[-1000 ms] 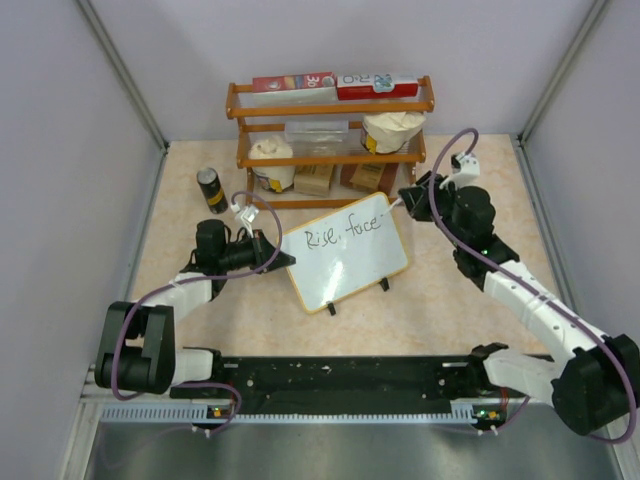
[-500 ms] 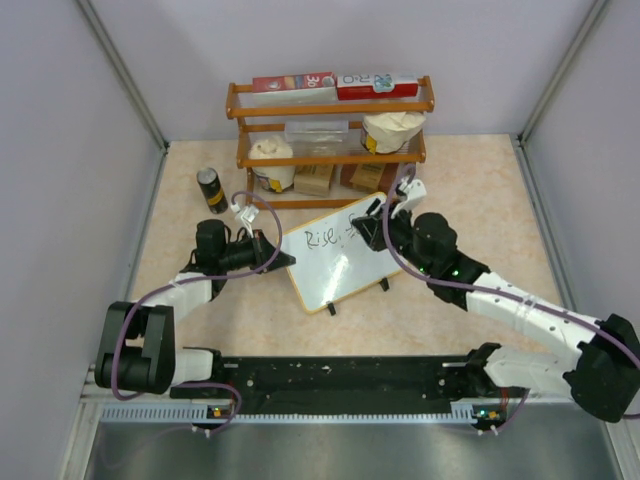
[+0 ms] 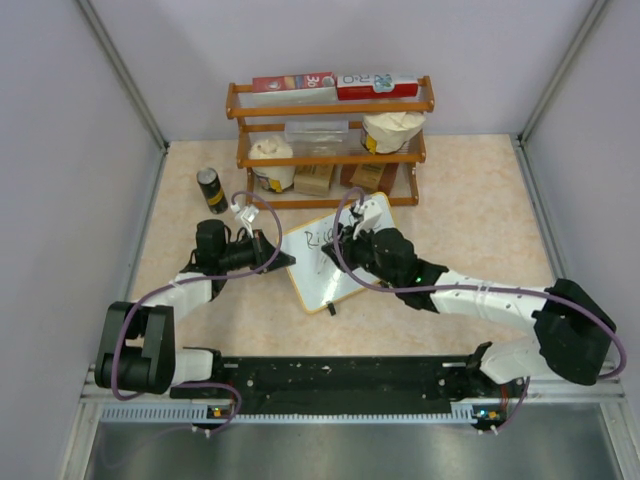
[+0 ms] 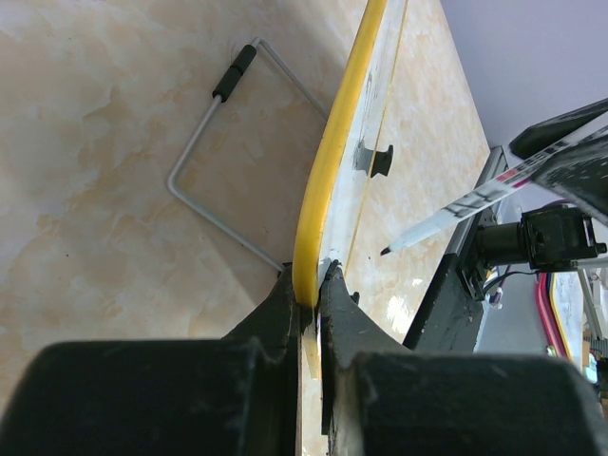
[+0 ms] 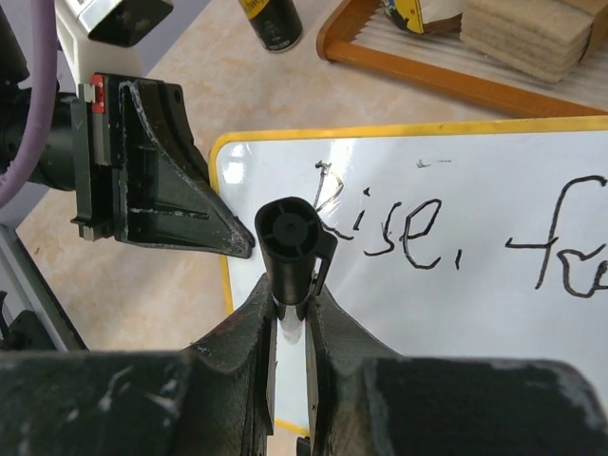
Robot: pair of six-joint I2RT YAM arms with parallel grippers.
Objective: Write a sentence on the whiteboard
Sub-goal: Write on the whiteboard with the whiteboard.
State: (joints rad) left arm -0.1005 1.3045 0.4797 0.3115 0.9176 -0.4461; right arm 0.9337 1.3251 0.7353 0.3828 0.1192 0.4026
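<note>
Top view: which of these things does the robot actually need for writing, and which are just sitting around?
In use: the whiteboard, the sentence begun on it, the marker in the right gripper, the left gripper clamping the board's edge.
Lying about: the wooden rack, the boxes on its top, the dark can beside it.

Rack (image 3: 330, 160) close behind whiteboard (image 3: 312, 273), can (image 3: 211, 189) back-left; tabletop (image 3: 470, 210) rt of it open, w/ room to pass.
</note>
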